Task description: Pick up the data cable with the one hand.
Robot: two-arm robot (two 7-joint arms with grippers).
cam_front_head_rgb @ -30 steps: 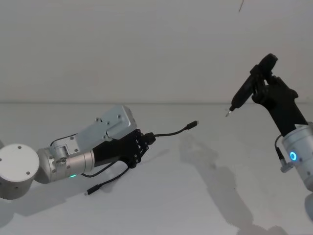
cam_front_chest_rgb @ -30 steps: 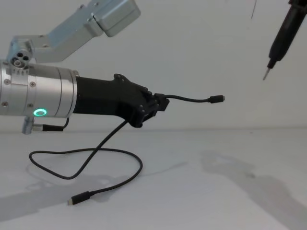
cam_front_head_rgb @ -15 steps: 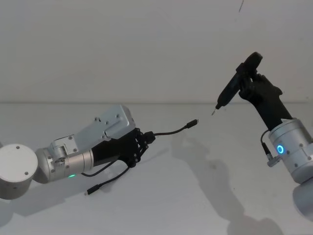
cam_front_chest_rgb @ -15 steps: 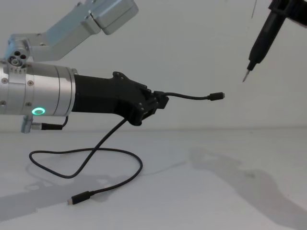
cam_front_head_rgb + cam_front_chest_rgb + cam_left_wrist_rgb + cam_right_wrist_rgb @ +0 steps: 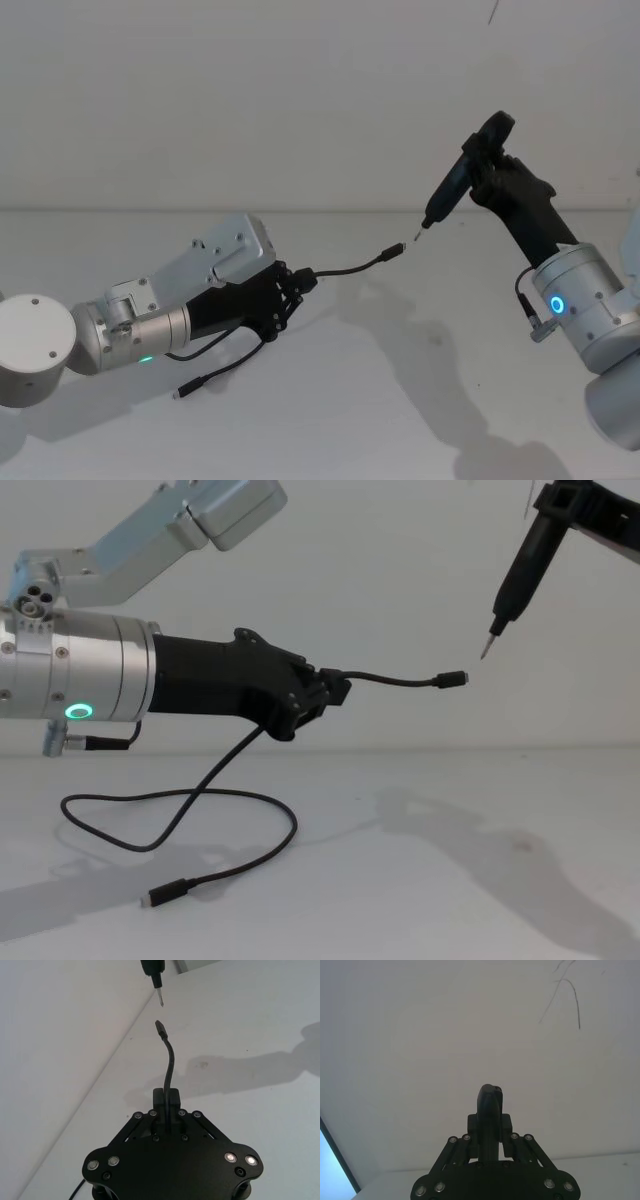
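Observation:
The data cable [image 5: 350, 268] is a thin black cord. My left gripper [image 5: 300, 283], matte black on a silver cylinder with a green ring light, is shut on it above the table. One plug [image 5: 455, 678] sticks out forward in the air. The rest of the data cable [image 5: 200, 810] hangs down and loops on the table, ending in the other plug [image 5: 165, 894]. In the left wrist view the data cable [image 5: 169, 1065] rises from between the shut jaws of the left gripper [image 5: 166, 1097]. My right gripper [image 5: 492, 172] is raised and shut on a slim black pen-shaped tool [image 5: 450, 185].
The tool's metal tip [image 5: 487, 650] hangs just above and beyond the cable's free plug, a small gap between them. In the left wrist view the tool tip [image 5: 160, 1000] stands close to that plug. The white table [image 5: 400, 400] lies below, a white wall behind.
My right arm has swung left and lowered the pen-shaped tool, bringing its tip close to the cable's free plug. The left gripper and cable have stayed put.

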